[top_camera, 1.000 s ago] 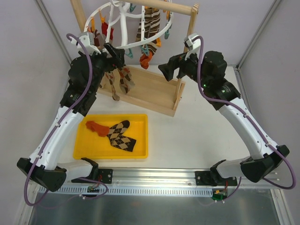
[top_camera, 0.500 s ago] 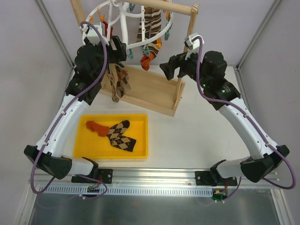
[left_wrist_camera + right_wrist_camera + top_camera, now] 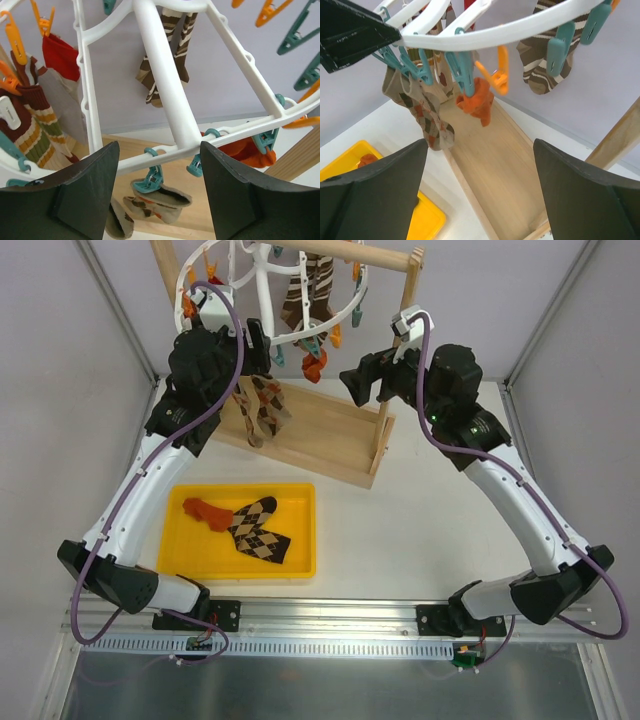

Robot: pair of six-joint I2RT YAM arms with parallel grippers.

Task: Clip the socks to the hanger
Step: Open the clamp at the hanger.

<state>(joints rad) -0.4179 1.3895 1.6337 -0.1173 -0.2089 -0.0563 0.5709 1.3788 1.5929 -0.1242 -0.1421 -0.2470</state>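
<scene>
While one orange sock [image 3: 476,102] hangs pegged on the hanger [image 3: 235,124], the other sock [image 3: 205,510] lies in the yellow tray [image 3: 300,568] — left gripper [image 3: 160,145] spread around a white spoke [image 3: 172,110], right gripper [image 3: 480,142] spread, empty.

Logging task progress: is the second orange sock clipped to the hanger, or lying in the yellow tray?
Lying in it: the orange sock rests in the yellow tray beside an argyle sock, apart from the hanger.

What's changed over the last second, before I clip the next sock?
The left gripper reached back to straddle a spoke of the white plastic hoop hanger, jaws open, gripping nothing. The right gripper, open, barely moved. The yellow tray, with its orange-red sock and brown-and-cream argyle sock, stayed put.
</scene>
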